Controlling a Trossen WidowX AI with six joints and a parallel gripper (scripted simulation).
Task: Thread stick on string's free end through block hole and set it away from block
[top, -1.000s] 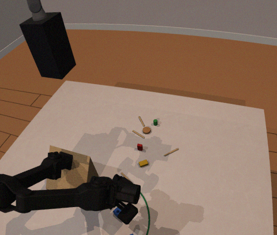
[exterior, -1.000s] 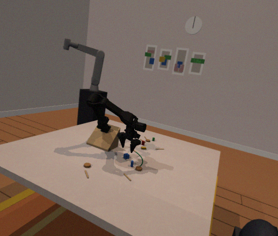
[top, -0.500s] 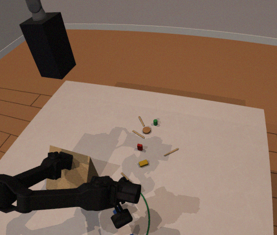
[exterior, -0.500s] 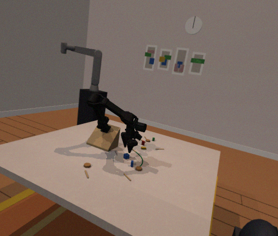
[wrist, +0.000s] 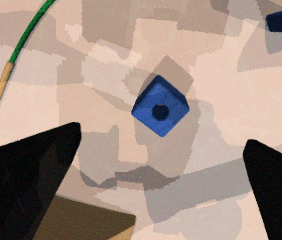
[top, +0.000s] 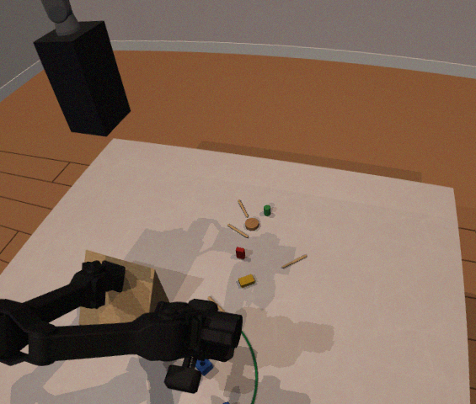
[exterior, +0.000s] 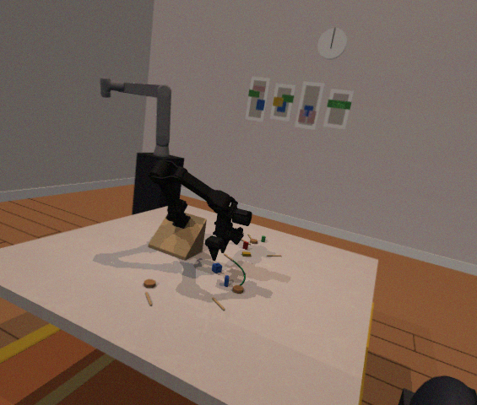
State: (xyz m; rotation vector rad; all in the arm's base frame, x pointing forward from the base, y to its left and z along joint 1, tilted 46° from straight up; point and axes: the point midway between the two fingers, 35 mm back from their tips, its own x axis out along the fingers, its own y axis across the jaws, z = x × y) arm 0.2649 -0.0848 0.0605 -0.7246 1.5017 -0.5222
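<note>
Fingers (exterior: pixel 227 247) wide and empty, operator; swing down carelessly here and you could knock the blue block (top: pixel 204 366) (exterior: pixel 216 267) (wrist: pixel 160 107) off its spot.

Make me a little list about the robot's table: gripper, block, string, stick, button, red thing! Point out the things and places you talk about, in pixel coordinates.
gripper (exterior: pixel 226 252) (wrist: pixel 164 139): open, holding nothing
block (top: pixel 204 366) (exterior: pixel 216 267) (wrist: pixel 157 102): blue, with a hole, on the table
string (top: pixel 255 365) (exterior: pixel 243 272) (wrist: pixel 27 31): green, curved, not through the block
stick (top: pixel 211 299) (exterior: pixel 228 257) (wrist: pixel 0 91): on the string's end
button (exterior: pixel 238 288): round, brown, at the string's other end
red thing (top: pixel 240 252) (exterior: pixel 245 245): small block, near a yellow one (top: pixel 246 280) (exterior: pixel 246 253)
</note>
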